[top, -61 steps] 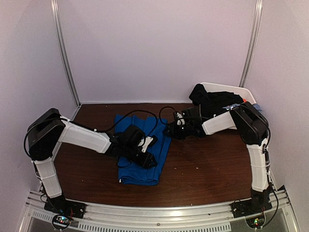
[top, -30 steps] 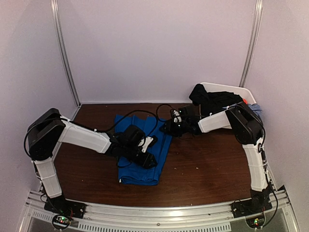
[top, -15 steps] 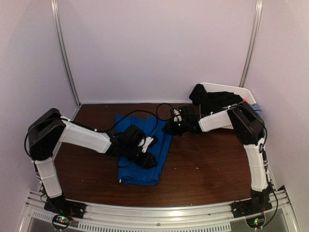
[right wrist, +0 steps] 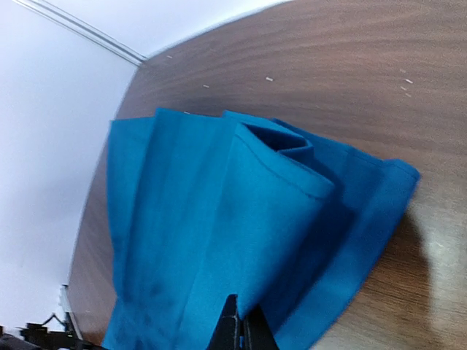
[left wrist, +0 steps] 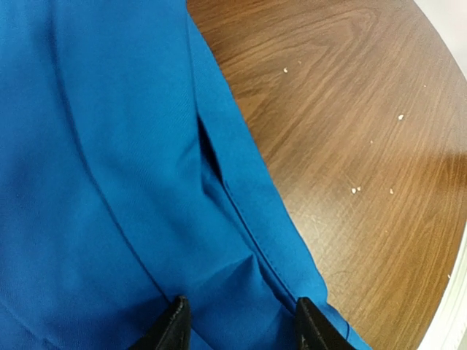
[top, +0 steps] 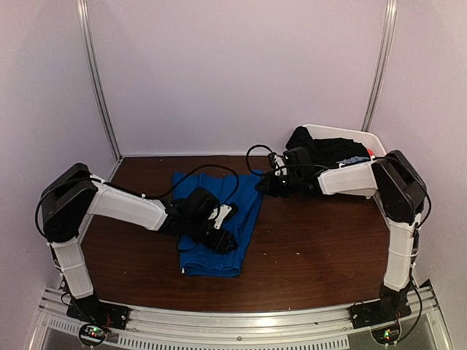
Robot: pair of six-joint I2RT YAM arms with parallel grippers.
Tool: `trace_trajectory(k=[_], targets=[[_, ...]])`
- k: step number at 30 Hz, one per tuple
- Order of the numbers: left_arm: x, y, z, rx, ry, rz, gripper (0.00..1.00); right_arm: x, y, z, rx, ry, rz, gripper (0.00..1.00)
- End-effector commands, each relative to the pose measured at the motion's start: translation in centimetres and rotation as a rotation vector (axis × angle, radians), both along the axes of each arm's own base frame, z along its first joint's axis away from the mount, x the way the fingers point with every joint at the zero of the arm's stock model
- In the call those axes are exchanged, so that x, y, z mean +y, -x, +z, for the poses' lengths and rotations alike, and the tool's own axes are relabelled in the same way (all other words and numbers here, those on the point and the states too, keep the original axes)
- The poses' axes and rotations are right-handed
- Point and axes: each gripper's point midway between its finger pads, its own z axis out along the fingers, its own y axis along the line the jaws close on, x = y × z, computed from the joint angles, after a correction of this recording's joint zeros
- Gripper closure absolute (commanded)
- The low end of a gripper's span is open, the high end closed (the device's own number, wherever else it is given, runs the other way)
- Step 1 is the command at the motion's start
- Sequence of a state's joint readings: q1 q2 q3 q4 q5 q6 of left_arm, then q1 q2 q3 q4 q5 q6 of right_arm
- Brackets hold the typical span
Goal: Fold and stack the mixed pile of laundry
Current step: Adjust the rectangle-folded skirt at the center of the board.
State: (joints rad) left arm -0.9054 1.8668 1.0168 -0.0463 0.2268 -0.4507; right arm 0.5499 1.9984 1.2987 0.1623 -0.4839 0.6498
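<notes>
From above, we see the blue garment [top: 211,264] spread on the counter [top: 314,248]. The left pincer [top: 226,243] rests on it and the right pincer [top: 264,187] is at its far corner. Left wrist: the pincer [left wrist: 241,337] is half apart on flat cloth, gripping nothing. Right wrist: the pincer [right wrist: 238,332] is clamped on a raised blue fold.

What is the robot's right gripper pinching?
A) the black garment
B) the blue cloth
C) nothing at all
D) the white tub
B: the right wrist view shows the right gripper closed on a raised fold of the blue cloth, lifting it off the table.
</notes>
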Motion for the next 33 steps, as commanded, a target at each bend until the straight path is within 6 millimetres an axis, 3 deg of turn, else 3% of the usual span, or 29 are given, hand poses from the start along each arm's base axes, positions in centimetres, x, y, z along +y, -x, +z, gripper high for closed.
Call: trace_trajectory(k=[1,5,7,9,14,16,19,23,26,28,33], targets=[[-0.5,1.1,3.7,-0.07,0.066,-0.073,0.49,-3.9,-1.0,-6.1,0.029,0.189,-0.069,1.0],[-0.6,1.8,9.1,-0.185,0.15,-0.124,0.44,-3.0,-2.3,-8.9,0.041,0.232,-0.016,1.0],[0.9,1.7,11.2,-0.272,0.141,-0.114,0.38,-2.8,-2.9,-9.5,0.034,0.249,-0.011,1.0],[2.8,2.0,11.9,-0.36,0.093,-0.133,0.36,-2.7,-3.4,-9.7,0.022,0.27,-0.003,1.0],[7.0,4.3,11.1,-0.561,-0.079,-0.211,0.29,-2.6,-3.8,-9.7,-0.033,0.321,0.048,1.0],[7.9,5.8,10.1,-0.635,-0.14,-0.28,0.28,-2.3,-3.3,-8.8,-0.045,0.323,0.093,0.91],[8.1,7.5,8.9,-0.724,-0.22,-0.373,0.29,-1.9,-2.4,-5.6,-0.086,0.274,0.122,0.69],[7.1,8.6,7.5,-0.8,-0.326,-0.461,0.31,-1.3,-0.5,0.0,-0.15,0.188,0.159,0.54],[6.8,8.5,6.5,-0.88,-0.42,-0.501,0.31,-0.4,0.3,3.2,-0.197,0.149,0.191,0.52],[6.7,8.4,5.5,-0.904,-0.487,-0.537,0.31,0.7,0.9,4.2,-0.207,0.118,0.231,0.52],[6.1,8.2,3.9,-0.967,-0.609,-0.617,0.33,4.5,3.0,3.2,-0.145,0.021,0.36,0.62]])
